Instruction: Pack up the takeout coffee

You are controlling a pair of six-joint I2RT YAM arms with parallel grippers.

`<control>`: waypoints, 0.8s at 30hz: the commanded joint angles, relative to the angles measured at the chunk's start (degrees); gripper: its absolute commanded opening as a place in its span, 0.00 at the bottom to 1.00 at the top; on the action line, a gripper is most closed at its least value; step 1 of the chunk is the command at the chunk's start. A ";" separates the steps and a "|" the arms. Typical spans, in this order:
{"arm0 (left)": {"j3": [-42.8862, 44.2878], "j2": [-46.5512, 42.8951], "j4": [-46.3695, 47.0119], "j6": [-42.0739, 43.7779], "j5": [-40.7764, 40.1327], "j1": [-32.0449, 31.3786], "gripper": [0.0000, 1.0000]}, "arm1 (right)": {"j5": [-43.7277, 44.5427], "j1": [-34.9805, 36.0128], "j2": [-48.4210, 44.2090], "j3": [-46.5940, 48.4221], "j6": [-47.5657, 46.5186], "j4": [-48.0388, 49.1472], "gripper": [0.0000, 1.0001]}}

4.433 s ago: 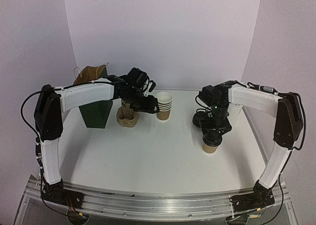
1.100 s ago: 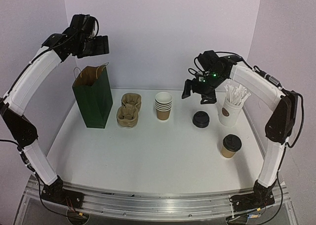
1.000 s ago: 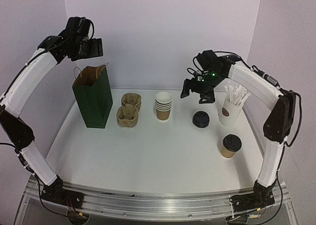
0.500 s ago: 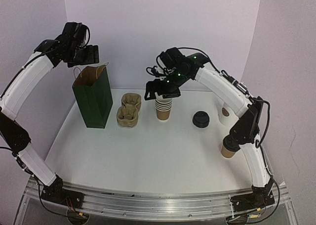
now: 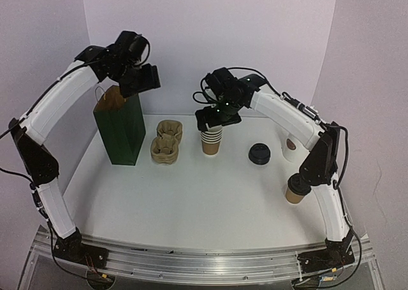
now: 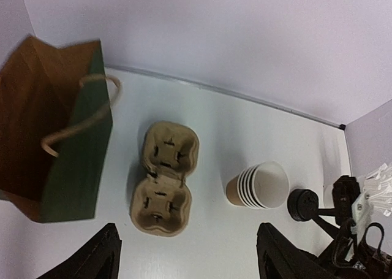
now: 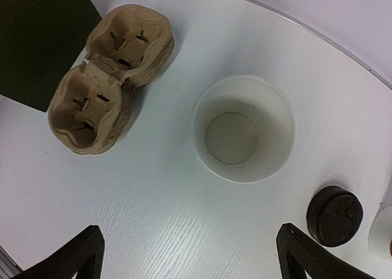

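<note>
Both sets of fingers spread wide, holding nothing. Swung left: right gripper (image 5: 218, 119), now above cup stack (image 5: 211, 139). Shifted right, beyond green bag (image 5: 121, 134): left gripper (image 5: 145, 79). Untouched at near right, well apart from both: takeout coffee (image 5: 298, 188). Packing apparently not begun.

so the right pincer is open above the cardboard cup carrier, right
Not quite: the right pincer is open, but above the stack of lidless cups, not the cup carrier beside it. The right wrist view shows the stack centred below.
</note>
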 commanded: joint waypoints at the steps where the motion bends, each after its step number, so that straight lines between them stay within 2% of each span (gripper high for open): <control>1: -2.15 2.71 -3.16 -15.77 3.07 -2.02 0.75 | 8.71 -0.58 -7.99 -3.05 -0.38 2.79 0.98; 5: -8.95 3.32 1.62 -23.12 4.98 -2.20 0.72 | 9.05 -1.04 -9.85 -5.50 0.20 2.87 0.98; 10: -18.22 5.40 12.62 -34.43 5.55 -2.01 0.70 | 7.16 -1.27 -11.89 -8.37 0.10 2.87 0.98; 12: -14.67 9.46 10.79 -39.22 4.75 -1.53 0.70 | 6.83 -1.31 -12.86 -9.38 -0.29 2.90 0.98; 14: -8.14 15.00 3.78 -44.77 3.73 -0.90 0.70 | 6.88 -1.34 -13.84 -10.31 -0.59 2.90 0.98; 16: 2.17 21.33 -3.83 -49.69 5.19 0.45 0.69 | 6.84 -1.34 -14.62 -11.48 -0.85 2.89 0.98; 19: 11.85 28.28 -10.74 -53.90 8.68 1.96 0.66 | 6.40 -1.35 -15.51 -13.25 -1.19 2.90 0.98; 21: 11.68 29.15 -9.31 -55.52 9.40 2.19 0.66 | 5.94 -1.37 -15.83 -13.88 -1.37 2.89 0.98; 24: 5.46 26.34 -3.12 -58.45 8.34 2.56 0.66 | 5.20 -1.35 -15.95 -13.99 -1.59 2.87 0.98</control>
